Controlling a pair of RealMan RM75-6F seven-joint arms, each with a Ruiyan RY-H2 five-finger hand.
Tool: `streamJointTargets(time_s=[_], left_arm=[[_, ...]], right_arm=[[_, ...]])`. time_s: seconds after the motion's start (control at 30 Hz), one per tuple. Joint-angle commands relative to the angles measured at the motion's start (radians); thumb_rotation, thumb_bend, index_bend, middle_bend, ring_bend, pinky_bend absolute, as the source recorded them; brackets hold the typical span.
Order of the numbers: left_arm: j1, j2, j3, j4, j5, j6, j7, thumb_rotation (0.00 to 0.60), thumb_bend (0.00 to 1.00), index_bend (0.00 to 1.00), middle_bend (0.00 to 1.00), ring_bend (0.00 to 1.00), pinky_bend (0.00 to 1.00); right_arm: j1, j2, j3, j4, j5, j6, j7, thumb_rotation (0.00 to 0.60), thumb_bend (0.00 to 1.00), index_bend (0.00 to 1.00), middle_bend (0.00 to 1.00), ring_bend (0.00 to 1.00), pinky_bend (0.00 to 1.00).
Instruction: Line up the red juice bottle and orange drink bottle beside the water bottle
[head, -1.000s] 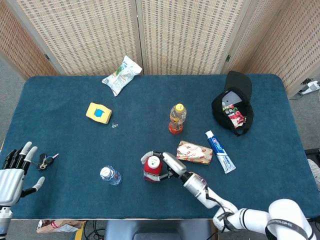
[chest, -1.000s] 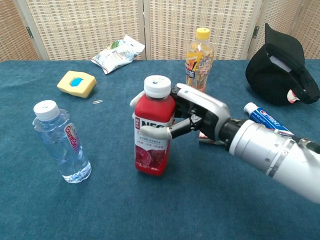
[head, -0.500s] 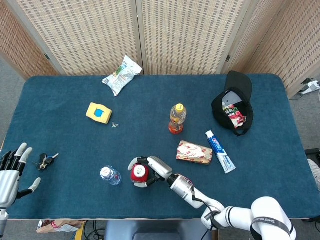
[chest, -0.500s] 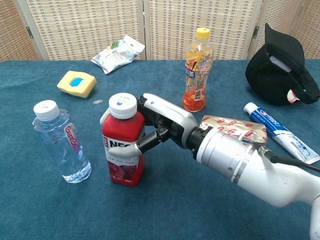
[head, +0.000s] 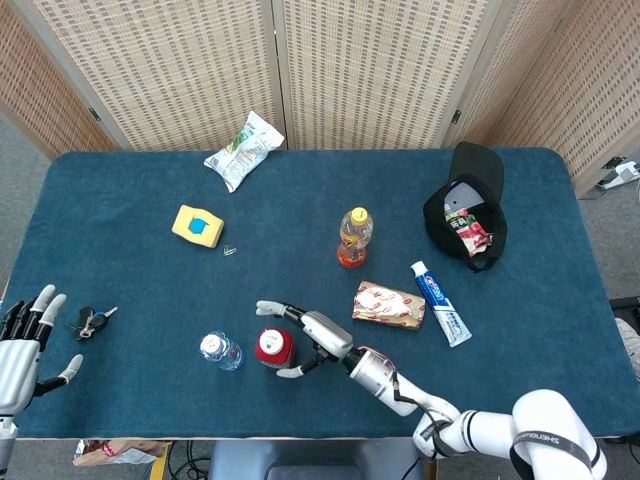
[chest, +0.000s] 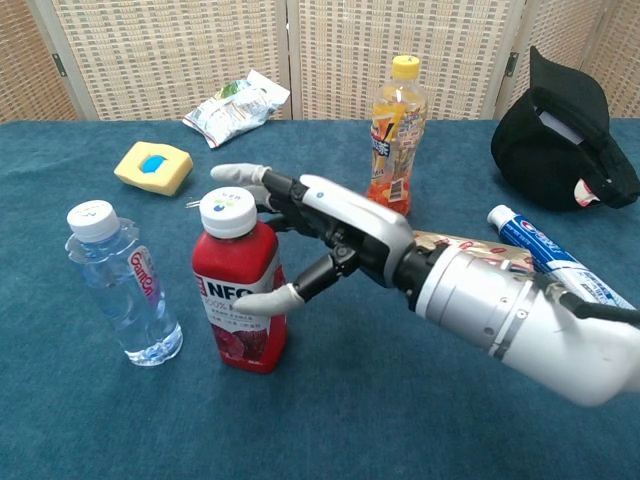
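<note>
The red juice bottle (head: 272, 347) (chest: 238, 290) stands upright just right of the clear water bottle (head: 220, 351) (chest: 118, 285), a small gap between them. My right hand (head: 305, 335) (chest: 330, 235) hovers right beside the red bottle with its fingers spread; the thumb tip lies at the bottle's side, and nothing is held. Further back stands the orange drink bottle (head: 353, 238) (chest: 392, 140), upright and alone. At the table's front left corner my left hand (head: 25, 345) hovers open and holds nothing.
A yellow sponge (head: 197, 226) (chest: 153, 166) and a snack bag (head: 243, 150) lie at the back left. Keys (head: 92, 322) sit by my left hand. A red-and-white packet (head: 389, 305), a toothpaste tube (head: 440, 303) and a black cap (head: 467, 207) lie to the right.
My right hand carried the red juice bottle leftward to the water bottle's side, set it down and spread its fingers off it. The left hand barely moved.
</note>
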Motion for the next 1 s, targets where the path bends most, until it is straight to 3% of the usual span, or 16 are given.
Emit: streamJointTargets(time_s=[0.03,0.43,0.67,1.0], left_arm=[[-0.002,-0.001,-0.001,0.0,0.002,-0.001,0.0,0.6,0.24,0.0,0.0,0.0,0.02],[-0.01,-0.01,-0.004,-0.011,0.009,-0.004,0.014,0.6,0.24,0.0,0.0,0.0,0.02],[-0.013,-0.014,-0.002,-0.017,0.016,-0.005,0.023,0.6,0.24,0.0,0.0,0.0,0.02],[-0.013,-0.017,-0.001,-0.013,0.013,-0.006,0.02,0.6,0.24,0.0,0.0,0.0,0.02]], right_arm=[[-0.023,0.056,-0.007,-0.05,0.0,0.034,-0.028,0.6,0.02,0.08,0.14,0.08,0.18],[-0.16,0.327,-0.01,-0.281,0.07,0.16,-0.178,0.6,0.02,0.08,0.15,0.07,0.18],[-0.217,0.399,0.033,-0.331,0.153,0.191,-0.268,0.6,0.02,0.08,0.14,0.06,0.17],[-0.274,0.459,0.045,-0.344,0.183,0.207,-0.27,0.6,0.0,0.03,0.1,0.03,0.14]])
